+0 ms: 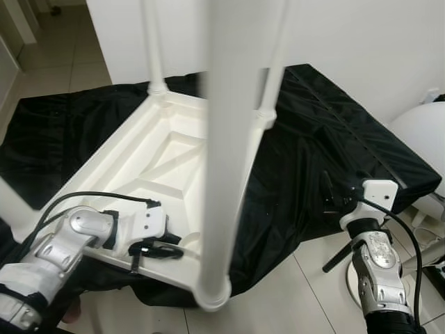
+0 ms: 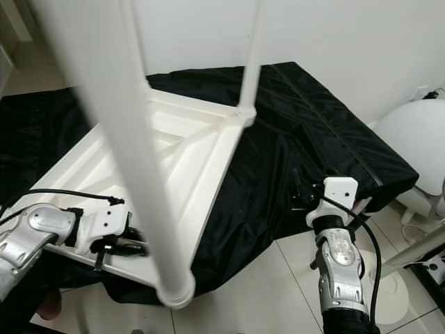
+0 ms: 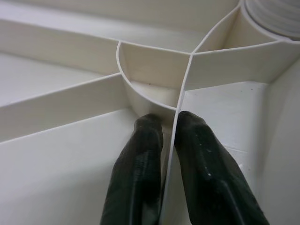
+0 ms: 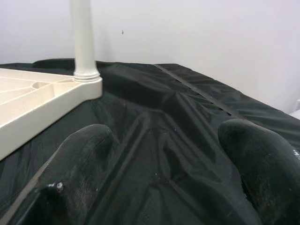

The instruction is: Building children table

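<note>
A white plastic children's table (image 1: pixel 156 149) lies upside down on a black cloth (image 1: pixel 327 118). Three of its four legs are in clear view: a near one (image 1: pixel 226 139) close to my head camera, and two far ones (image 1: pixel 154 49) (image 1: pixel 273 62). My left gripper (image 1: pixel 163 248) is at the table's near edge, inside the underside. It is shut on a thin white rib (image 3: pixel 180 93), one black finger on each side, beside a curved socket wall (image 3: pixel 145 70). My right gripper (image 4: pixel 171 140) hovers open over the cloth to the right of the table, holding nothing.
The cloth-covered surface ends at the right front, where tiled floor (image 1: pixel 306 285) begins. A white rounded object (image 1: pixel 424 132) stands at the far right, beside loose cables (image 1: pixel 431 240). A white wall (image 1: pixel 361 42) runs behind. The near leg blocks the middle of the head views.
</note>
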Motion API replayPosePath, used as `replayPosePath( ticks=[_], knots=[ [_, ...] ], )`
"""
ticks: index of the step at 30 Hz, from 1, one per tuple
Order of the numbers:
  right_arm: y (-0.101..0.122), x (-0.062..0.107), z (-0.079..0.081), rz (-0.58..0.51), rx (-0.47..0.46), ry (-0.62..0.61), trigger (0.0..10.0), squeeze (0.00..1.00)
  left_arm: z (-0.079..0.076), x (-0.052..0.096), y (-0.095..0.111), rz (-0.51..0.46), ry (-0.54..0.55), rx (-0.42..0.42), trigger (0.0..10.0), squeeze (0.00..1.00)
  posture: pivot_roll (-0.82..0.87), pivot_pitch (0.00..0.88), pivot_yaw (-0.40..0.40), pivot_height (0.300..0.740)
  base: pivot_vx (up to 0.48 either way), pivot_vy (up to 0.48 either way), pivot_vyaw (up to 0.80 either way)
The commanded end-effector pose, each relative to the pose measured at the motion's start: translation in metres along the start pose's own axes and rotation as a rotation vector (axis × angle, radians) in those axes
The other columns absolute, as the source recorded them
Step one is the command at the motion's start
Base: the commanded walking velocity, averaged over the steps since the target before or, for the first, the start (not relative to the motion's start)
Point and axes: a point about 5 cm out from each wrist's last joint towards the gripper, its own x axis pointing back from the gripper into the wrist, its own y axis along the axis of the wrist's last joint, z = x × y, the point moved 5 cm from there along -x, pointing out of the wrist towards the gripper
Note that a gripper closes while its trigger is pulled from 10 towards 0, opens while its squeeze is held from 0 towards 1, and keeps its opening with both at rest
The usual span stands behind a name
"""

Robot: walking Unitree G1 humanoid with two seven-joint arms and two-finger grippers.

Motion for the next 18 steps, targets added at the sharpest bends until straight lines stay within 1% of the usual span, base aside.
replayPosePath(
  ticks=[1, 2, 4, 5, 6, 8, 9, 10, 11, 12, 13, 14, 15, 16, 17, 18],
  knots=[
    [0.000, 0.001, -0.002, 0.002, 0.002, -0.024, 10.0, 0.00, 0.023, -0.001, 0.005, -0.039, 0.219, 0.020, 0.0, 0.00, -0.04, 0.060, 0.033, 0.740, 0.000, 0.000, 0.00],
    [0.001, 0.001, -0.002, -0.001, -0.006, -0.037, 10.0, 0.00, 0.032, -0.008, 0.013, -0.072, 0.285, 0.018, 0.0, 0.00, -0.05, 0.056, 0.035, 0.740, 0.000, 0.000, 0.00],
    [0.001, 0.001, -0.002, -0.001, -0.006, -0.037, 10.0, 0.00, 0.032, -0.008, 0.013, -0.072, 0.285, 0.018, 0.0, 0.00, -0.05, 0.056, 0.035, 0.740, 0.000, 0.000, 0.00],
    [0.001, 0.001, -0.001, -0.004, -0.015, -0.048, 10.0, 0.00, 0.039, -0.015, 0.023, -0.107, 0.332, 0.004, 0.0, 0.00, -0.05, 0.056, 0.035, 0.740, 0.000, 0.000, 0.00],
    [0.001, 0.001, 0.002, -0.006, -0.028, -0.064, 10.0, 0.00, 0.056, -0.028, 0.040, -0.154, 0.451, -0.009, 0.0, 0.00, -0.06, 0.054, 0.036, 0.740, 0.000, 0.000, 0.00],
    [0.001, 0.001, 0.002, -0.006, -0.028, -0.064, 10.0, 0.00, 0.056, -0.028, 0.040, -0.154, 0.451, -0.009, 0.0, 0.00, -0.06, 0.054, 0.036, 0.740, 0.000, 0.000, 0.00],
    [0.001, 0.001, 0.003, -0.007, -0.031, -0.067, 10.0, 0.00, 0.061, -0.032, 0.046, -0.168, 0.487, -0.021, 10.0, 0.00, -0.06, 0.054, 0.036, 0.740, 0.000, 0.000, 0.00],
    [0.001, 0.001, 0.003, -0.007, -0.031, -0.067, 10.0, 0.00, 0.061, -0.032, 0.046, -0.168, 0.487, -0.021, 10.0, 0.00, -0.06, 0.054, 0.036, 0.740, 0.000, 0.000, 0.00],
    [0.001, 0.000, 0.005, -0.008, -0.030, -0.069, 10.0, 0.00, 0.072, -0.038, 0.047, -0.157, 0.545, 0.013, 10.0, 0.00, -0.07, 0.050, 0.041, 0.740, 0.000, 0.000, 0.00],
    [0.002, 0.000, 0.005, -0.008, -0.029, -0.070, 10.0, 0.00, 0.079, -0.042, 0.048, -0.146, 0.579, 0.039, 10.0, 0.00, -0.07, 0.050, 0.041, 0.740, 0.000, 0.000, 0.00],
    [0.002, 0.000, 0.005, -0.008, -0.029, -0.070, 10.0, 0.00, 0.079, -0.042, 0.048, -0.146, 0.579, 0.039, 10.0, 0.00, -0.07, 0.050, 0.041, 0.740, 0.000, 0.000, 0.00],
    [0.002, 0.000, 0.006, -0.009, -0.029, -0.072, 10.0, 0.00, 0.086, -0.045, 0.049, -0.149, 0.607, 0.069, 10.0, 0.00, -0.09, 0.045, 0.044, 0.740, 0.000, 0.000, 0.00],
    [0.002, -0.001, 0.006, -0.009, -0.030, -0.074, 10.0, 0.00, 0.089, -0.047, 0.051, -0.167, 0.611, 0.107, 10.0, 0.00, -0.09, 0.045, 0.044, 0.740, 0.000, 0.000, 0.00],
    [0.003, 0.000, 0.006, -0.009, -0.030, -0.075, 10.0, 0.00, 0.091, -0.047, 0.055, -0.184, 0.614, 0.115, 10.0, 0.24, -0.09, 0.045, 0.044, 0.740, 0.000, 0.000, 0.00],
    [0.003, -0.001, 0.006, -0.009, -0.030, -0.076, 10.0, 0.00, 0.092, -0.048, 0.056, -0.195, 0.617, 0.118, 10.0, 0.24, -0.10, 0.042, 0.046, 0.740, 0.000, 0.000, 0.00],
    [0.003, 0.000, 0.007, -0.008, -0.031, -0.076, 10.0, 0.00, 0.093, -0.048, 0.058, -0.192, 0.618, 0.108, 10.0, 1.00, -0.10, 0.043, 0.047, 0.740, 0.000, 0.000, 0.00]
  ],
)
